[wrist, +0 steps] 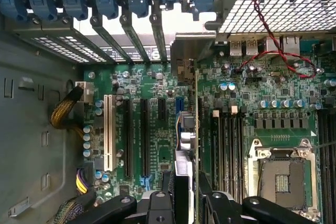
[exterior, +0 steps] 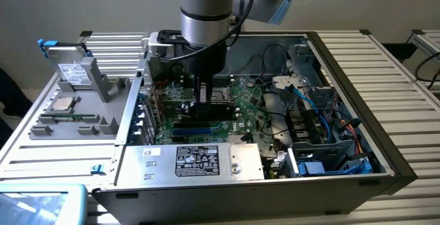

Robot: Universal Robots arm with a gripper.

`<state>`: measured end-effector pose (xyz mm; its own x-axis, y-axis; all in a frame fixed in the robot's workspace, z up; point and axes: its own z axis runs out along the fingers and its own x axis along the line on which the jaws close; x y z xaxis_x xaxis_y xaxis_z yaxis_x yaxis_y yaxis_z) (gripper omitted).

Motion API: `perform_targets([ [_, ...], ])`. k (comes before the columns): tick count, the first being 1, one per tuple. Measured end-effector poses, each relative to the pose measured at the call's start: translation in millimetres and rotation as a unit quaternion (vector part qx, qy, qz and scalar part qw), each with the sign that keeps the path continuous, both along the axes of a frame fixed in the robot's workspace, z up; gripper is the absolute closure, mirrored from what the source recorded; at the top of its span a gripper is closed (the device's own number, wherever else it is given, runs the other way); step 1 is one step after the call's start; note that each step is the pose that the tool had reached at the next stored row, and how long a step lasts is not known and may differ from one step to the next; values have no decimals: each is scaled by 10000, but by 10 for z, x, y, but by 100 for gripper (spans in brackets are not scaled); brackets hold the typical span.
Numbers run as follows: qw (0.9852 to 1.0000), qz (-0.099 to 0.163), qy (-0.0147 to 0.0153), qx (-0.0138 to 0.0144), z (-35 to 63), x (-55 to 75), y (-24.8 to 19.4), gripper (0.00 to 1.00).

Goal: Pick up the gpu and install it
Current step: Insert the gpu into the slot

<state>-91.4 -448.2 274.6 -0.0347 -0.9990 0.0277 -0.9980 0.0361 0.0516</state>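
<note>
Slatted metal table [exterior: 385, 65], open pc case [exterior: 206, 194] on it, gripper [wrist: 186, 187] clamped on the gpu [wrist: 196, 103], edge-on over the motherboard [wrist: 170, 153]. If the card goes down crooked or its bracket [wrist: 185, 51] snags the case, it'll probably jam.

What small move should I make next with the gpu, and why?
Probably ease straight down a little. The gpu stands edge-on in the end effector, over the motherboard, its bracket by the rear slot covers. Whether it is seated doesn't show.
</note>
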Motion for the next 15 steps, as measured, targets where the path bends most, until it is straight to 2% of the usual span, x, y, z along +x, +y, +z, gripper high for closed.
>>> perform_targets([
  [5,10000,0,2,0,-74,-30,-16,72],
  [15,10000,0,2,21,-112,-88,-73,72],
])
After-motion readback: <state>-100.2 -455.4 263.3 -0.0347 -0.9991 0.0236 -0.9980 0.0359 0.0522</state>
